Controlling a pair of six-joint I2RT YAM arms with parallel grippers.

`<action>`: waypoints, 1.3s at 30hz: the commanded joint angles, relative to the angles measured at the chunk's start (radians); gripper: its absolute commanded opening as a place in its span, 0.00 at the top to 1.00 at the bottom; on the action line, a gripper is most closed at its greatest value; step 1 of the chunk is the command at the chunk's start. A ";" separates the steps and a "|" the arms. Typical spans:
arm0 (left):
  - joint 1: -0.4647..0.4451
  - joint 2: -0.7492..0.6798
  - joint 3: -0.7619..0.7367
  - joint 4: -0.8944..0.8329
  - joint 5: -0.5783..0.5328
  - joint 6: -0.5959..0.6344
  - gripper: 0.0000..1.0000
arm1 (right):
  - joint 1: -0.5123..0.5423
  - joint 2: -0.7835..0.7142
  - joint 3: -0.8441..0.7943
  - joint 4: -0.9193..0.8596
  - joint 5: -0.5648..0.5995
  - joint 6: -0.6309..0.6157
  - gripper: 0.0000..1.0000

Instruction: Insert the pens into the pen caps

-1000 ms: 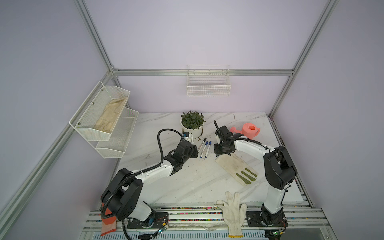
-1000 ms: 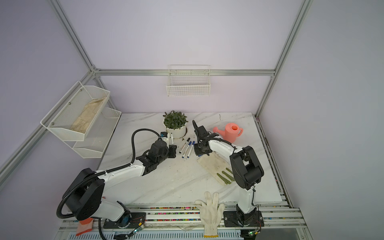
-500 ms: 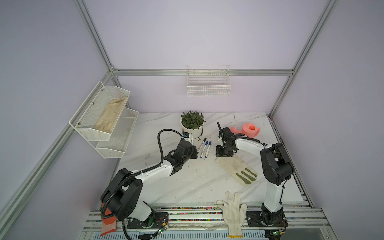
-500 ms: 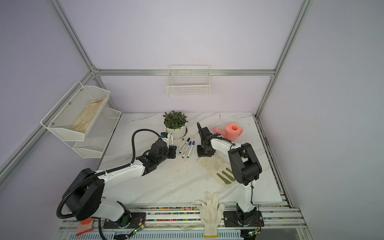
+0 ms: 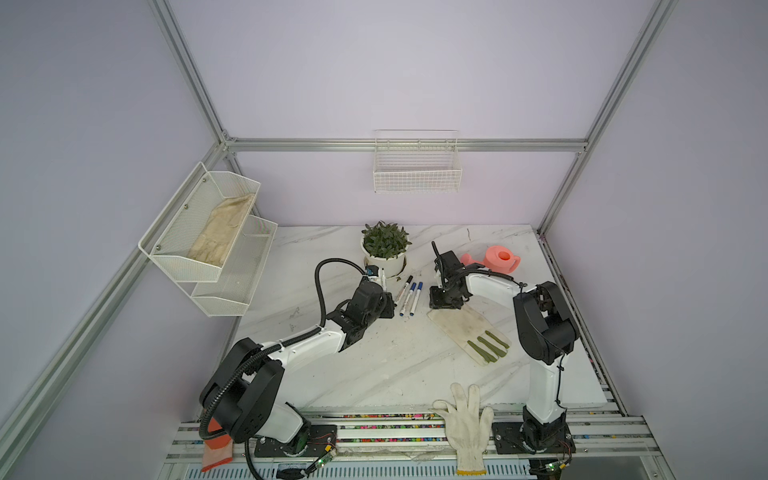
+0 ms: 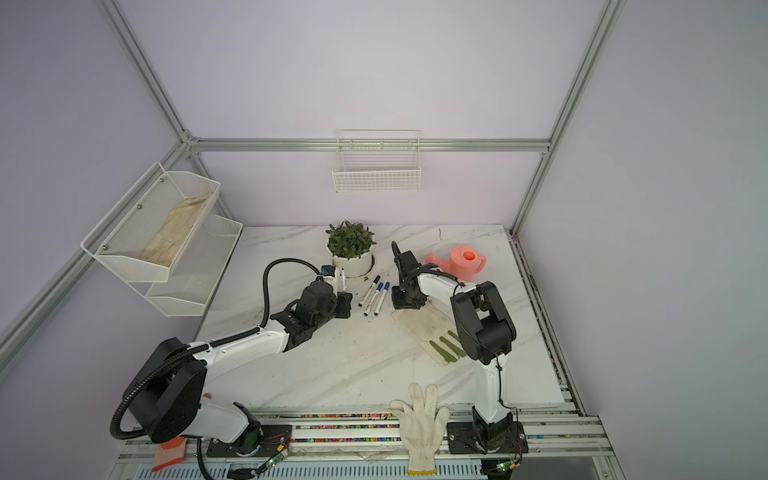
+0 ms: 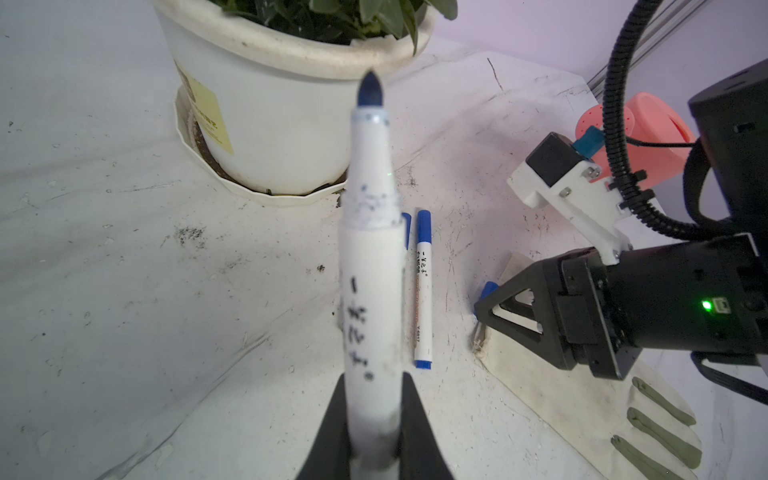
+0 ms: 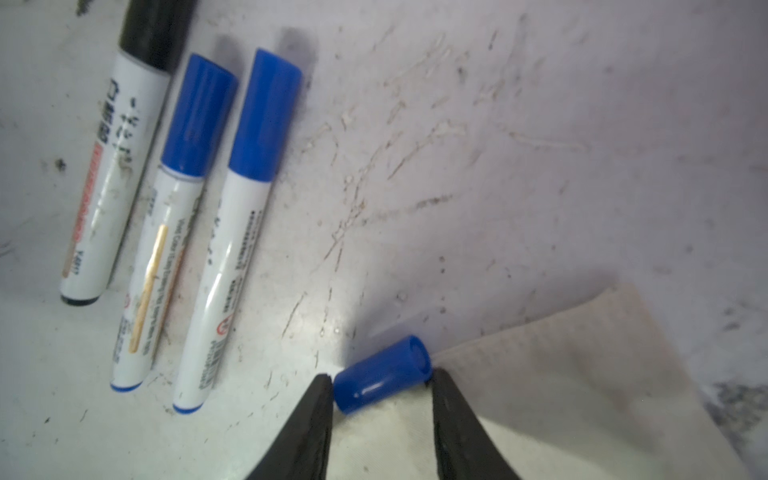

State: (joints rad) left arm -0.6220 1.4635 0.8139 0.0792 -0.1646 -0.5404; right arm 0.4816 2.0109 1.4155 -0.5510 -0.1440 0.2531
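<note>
Since a second ago the right arm has drawn its elbow in and tipped its wrist steeper, bringing the right gripper [image 8: 380, 376] down to the table at the cuff of a cream glove [image 8: 561, 374]. The left arm has not moved. The right arm now stands with its elbow high and its forearm reaching inward, jaws pointing down. The left arm stretches low and diagonally forward. The left gripper [image 7: 374, 380] is clenched on the barrel of one uncapped pen [image 7: 372, 291], whose blue tip points straight away from the jaws toward a white plant pot [image 7: 282, 124]. The right gripper's jaws stand apart around one loose blue cap [image 8: 384, 382], a fingertip at each of its ends. Whether they pinch it yet cannot be told. The cap lies on the table against the glove's edge. There are four pens. One is held, and three capped pens [image 8: 170, 224] lie side by side between the two grippers, one with a black cap and two with blue.
</note>
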 commanded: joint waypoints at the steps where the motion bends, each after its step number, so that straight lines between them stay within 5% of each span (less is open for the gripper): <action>1: 0.005 -0.039 0.026 0.011 -0.007 0.005 1.00 | 0.011 0.036 0.029 -0.049 0.102 -0.028 0.59; 39: 0.003 -0.028 0.032 0.028 0.014 -0.012 1.00 | 0.020 0.065 0.098 0.035 0.079 0.021 0.59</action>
State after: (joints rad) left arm -0.6220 1.4605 0.8139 0.0799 -0.1596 -0.5423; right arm 0.4984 2.0525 1.4944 -0.5396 -0.0479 0.2554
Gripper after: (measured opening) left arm 0.130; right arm 0.415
